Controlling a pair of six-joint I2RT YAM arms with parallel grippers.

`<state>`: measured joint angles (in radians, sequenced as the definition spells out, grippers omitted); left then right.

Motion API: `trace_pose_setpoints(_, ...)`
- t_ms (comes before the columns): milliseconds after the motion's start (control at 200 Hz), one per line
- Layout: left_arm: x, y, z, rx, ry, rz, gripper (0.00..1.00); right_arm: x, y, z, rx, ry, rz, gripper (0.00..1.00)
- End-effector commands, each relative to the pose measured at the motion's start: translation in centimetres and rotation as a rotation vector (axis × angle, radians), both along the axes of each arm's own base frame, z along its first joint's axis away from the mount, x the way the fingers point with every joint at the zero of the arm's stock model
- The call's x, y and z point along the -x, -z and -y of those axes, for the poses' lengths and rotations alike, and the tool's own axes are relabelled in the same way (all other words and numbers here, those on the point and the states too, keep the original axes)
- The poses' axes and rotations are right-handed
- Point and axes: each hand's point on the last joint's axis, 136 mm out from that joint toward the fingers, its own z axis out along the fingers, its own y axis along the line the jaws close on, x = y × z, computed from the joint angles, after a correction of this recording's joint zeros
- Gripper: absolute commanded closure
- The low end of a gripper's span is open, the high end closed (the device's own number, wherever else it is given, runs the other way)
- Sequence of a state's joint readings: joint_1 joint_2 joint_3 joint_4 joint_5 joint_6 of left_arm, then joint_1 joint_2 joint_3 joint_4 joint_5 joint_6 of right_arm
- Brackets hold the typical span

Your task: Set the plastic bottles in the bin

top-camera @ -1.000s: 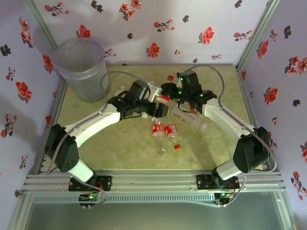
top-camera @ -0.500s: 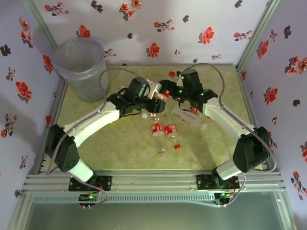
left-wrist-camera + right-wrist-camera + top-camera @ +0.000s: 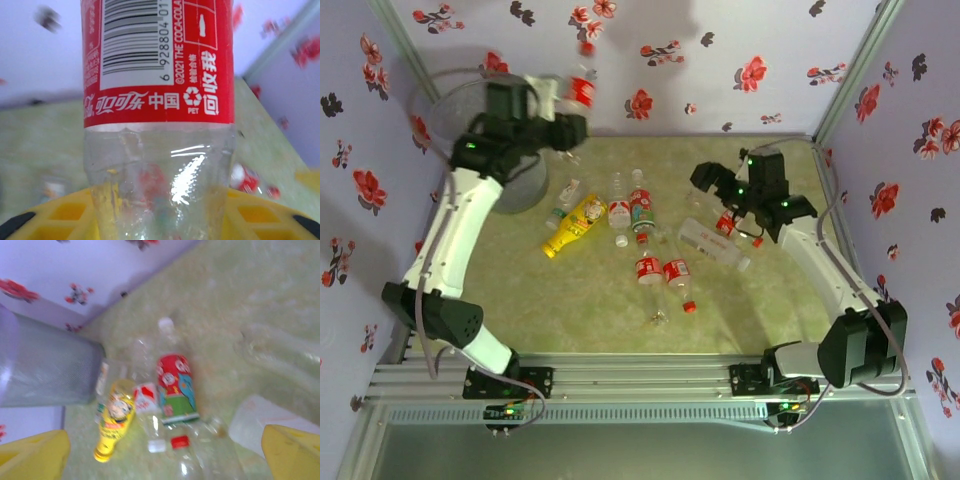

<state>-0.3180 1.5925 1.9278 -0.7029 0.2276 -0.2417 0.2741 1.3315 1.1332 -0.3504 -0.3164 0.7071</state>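
Seen from above, the left arm, which a second ago bent over the heap in the middle of the table [image 3: 520, 300], has swung up to the far left corner. The left gripper [image 3: 568, 122] is clamped on a clear bottle [image 3: 582, 90] with a red label and holds it in the air just right of the bin [image 3: 445, 120]. From the left wrist we see that bottle close up, barcode showing, between the yellow fingers [image 3: 60, 215].

The right arm has drawn back to the right side. The right gripper [image 3: 708, 183] has its fingers wide apart, holding nothing.

With both arms gone from the centre, the yellow bottle [image 3: 575, 225] and several clear bottles [image 3: 648, 268] lie uncovered on the table, right of the bin.
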Motion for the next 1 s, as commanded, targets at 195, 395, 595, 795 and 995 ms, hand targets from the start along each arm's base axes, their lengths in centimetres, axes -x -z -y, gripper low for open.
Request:
trace_pose_setpoints(195,-7.1,0.0,-13.5,-0.035,-0.363,0.01,0.79,3.4,3.7,0.7,0.076,-0.047,-0.094,0.02)
trace_pose_setpoints(395,-10.5,1.5,-19.8,-0.024,-0.546,0.055,0.9,4.8,3.7,1.6,0.132,-0.057,-0.091,0.01)
trace_pose_setpoints(595,-12.8,2.5,-22.5,-0.001,-0.625,0.093,0.91,5.7,4.4,2.0,0.15,-0.058,-0.106,0.01)
trace_pose_setpoints(795,-15.0,4.9,-22.7,-0.022,-0.62,0.06,0.9,6.0,5.0,2.2,0.16,-0.055,-0.117,0.01)
trace_pose_setpoints(995,-16.1,8.8,-21.2,-0.104,-0.541,-0.018,0.89,5.8,5.3,2.2,0.166,-0.056,-0.122,0.01)
